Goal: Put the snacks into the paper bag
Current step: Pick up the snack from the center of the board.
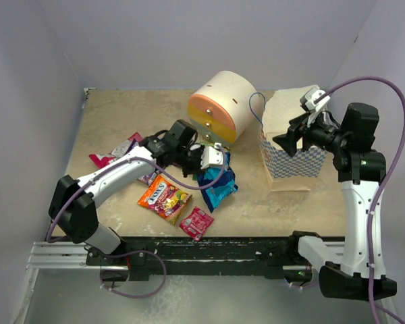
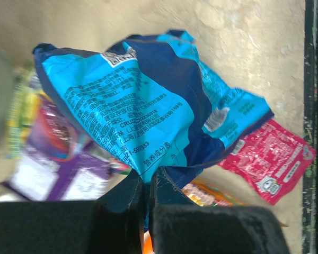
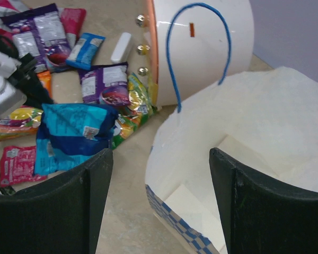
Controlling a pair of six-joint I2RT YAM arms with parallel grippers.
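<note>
Pinching the blue snack packet (image 2: 132, 106) by its edge, the left end effector (image 2: 148, 196) is raised above the other snacks (image 1: 164, 198) on the tabletop (image 1: 277, 202) — the right end effector (image 3: 160, 159), spread wide, hangs at the paper bag (image 3: 265, 116)'s open mouth.

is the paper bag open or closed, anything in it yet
Open and upright. The right wrist view looks down into the paper bag: bare paper walls and nothing seen inside, though its bottom is partly hidden.
</note>
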